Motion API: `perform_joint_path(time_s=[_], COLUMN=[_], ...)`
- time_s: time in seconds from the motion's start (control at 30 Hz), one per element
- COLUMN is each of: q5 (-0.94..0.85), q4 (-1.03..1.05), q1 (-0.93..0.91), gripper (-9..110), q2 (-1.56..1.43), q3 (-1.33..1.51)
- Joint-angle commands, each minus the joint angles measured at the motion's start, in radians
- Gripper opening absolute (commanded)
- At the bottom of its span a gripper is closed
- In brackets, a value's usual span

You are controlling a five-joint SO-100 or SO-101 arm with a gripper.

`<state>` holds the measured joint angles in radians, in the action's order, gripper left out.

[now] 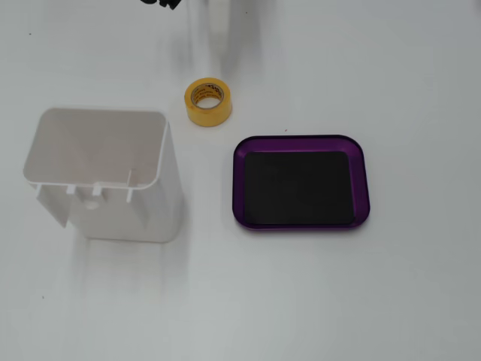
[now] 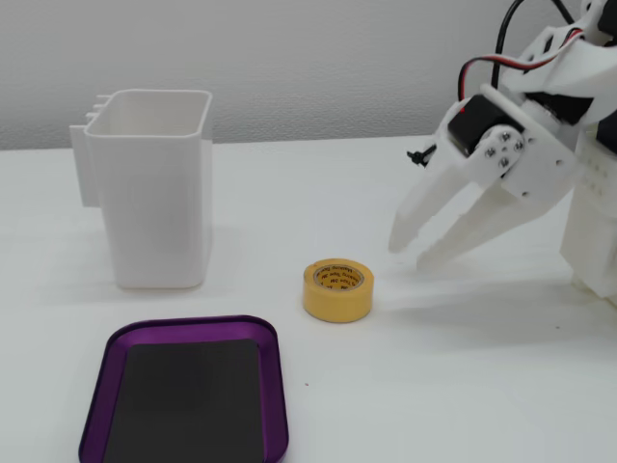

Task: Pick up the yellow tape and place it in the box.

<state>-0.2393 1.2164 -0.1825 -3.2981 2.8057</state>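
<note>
The yellow tape (image 1: 208, 102) is a small roll with a printed tan core, lying flat on the white table; it also shows in the other fixed view (image 2: 337, 289). The box (image 1: 363, 180) is a tall white open-topped container, empty, close beside the tape; it shows at the back left in the other fixed view (image 2: 281, 386). My white gripper (image 2: 410, 257) hangs above the table to the right of the tape, tips pointing down-left towards it. Its jaws are slightly apart and hold nothing. It does not touch the tape.
A shallow purple tray with a black floor lies empty near the box and tape; it is at the bottom left in the other fixed view (image 2: 154, 193). The arm's white base (image 2: 593, 222) stands at the right edge.
</note>
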Motion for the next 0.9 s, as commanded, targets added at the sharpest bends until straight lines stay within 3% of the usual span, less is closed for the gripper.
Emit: perform_joint_path(time_s=[0.0,0.4,0.63,0.87], q5=[0.044,0.046,0.043,0.037], q4=[-0.005,0.158,0.170,0.057], q1=[-0.002,0.012,0.003,0.000], gripper=[11,14,18,18], q2=[0.190,1.184,1.358,1.378], q3=[-0.207,-0.810,-0.927,-0.851])
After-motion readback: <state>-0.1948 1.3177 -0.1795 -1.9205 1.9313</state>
